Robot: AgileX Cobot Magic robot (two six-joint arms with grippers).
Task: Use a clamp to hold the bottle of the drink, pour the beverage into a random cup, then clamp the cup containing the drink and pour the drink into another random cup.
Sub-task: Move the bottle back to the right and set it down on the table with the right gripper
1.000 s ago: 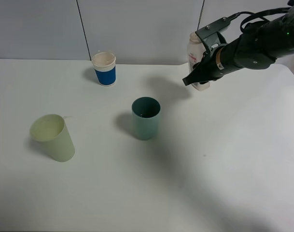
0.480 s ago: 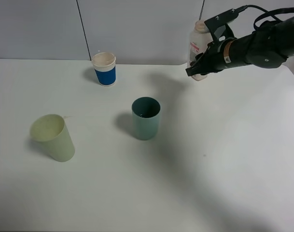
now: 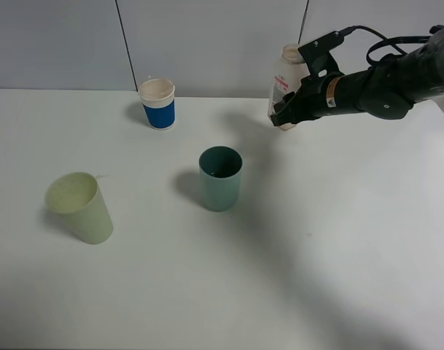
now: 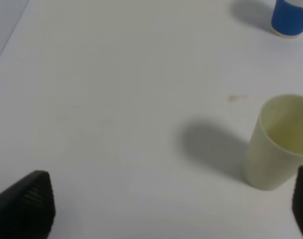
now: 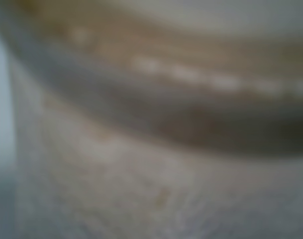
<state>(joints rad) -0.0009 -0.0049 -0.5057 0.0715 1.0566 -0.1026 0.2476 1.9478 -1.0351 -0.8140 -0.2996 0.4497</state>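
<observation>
Pinching the bottle (image 3: 282,84) low on its body, the right gripper (image 3: 291,109) is seen near the desk's far edge, right of centre. The bottle is apparently lifted and only slightly tilted, about to be set back down on the desk. The left gripper (image 4: 164,204) is spread wide and empty.

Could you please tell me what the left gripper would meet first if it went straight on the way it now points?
Probably the bare table: the left gripper, jaws open, aims at white surface. The pale yellow-green cup stands off the line, near one jaw, though depth is unclear.
</observation>
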